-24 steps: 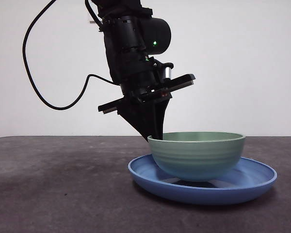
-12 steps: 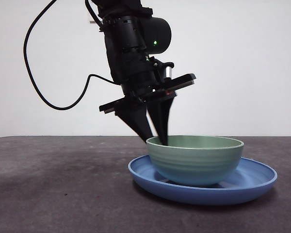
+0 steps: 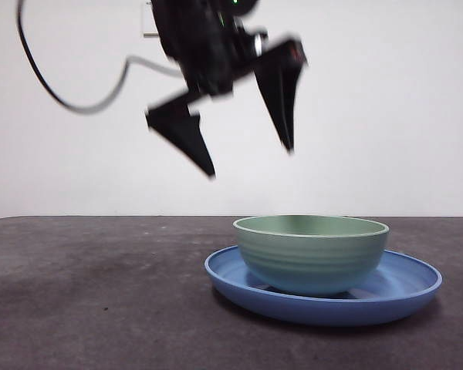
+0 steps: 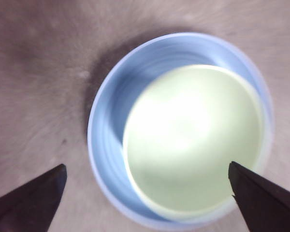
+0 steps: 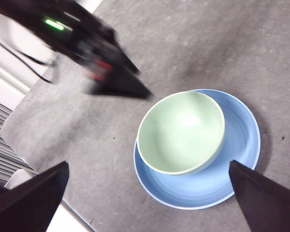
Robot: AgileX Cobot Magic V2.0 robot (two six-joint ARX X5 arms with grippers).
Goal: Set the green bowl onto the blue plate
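Left gripper [image 3: 251,158] has lifted clear since the earlier frames: a second ago its fingers [image 3: 187,137] were pinched on the near-left rim of the green bowl [image 3: 311,253], half a second ago they had started to part at the rim, and now you see them spread wide, holding nothing, well above the bowl and off to its left in the front view. Motion blur on the arm there. Bowl has also dropped: a second ago it hung tilted just over the plate, now it sits level.

Green bowl rests upright inside the blue plate [image 3: 405,291], bottom down on the plate's floor. It's off-centre: in the right wrist view the bowl [image 5: 181,131] sits toward one side of the plate [image 5: 241,145], with a broad crescent of blue showing on the other side. Plate lies flat on the dark grey worktop [image 3: 92,293].

Left wrist view looks straight down, blurred: bowl [image 4: 193,140] washed out to pale yellow-green, plate [image 4: 106,135] ringing it, both finger tips far apart at the frame's lower corners with bowl and plate between them, not touching either.

Right gripper [image 5: 147,203] hangs high and back from the work. Its fingers [image 5: 31,195] are spread, nothing between them. That view also catches the left gripper [image 5: 118,82] as a dark blurred shape with a green light, just beside the bowl's rim in the picture; you can't read height from there.
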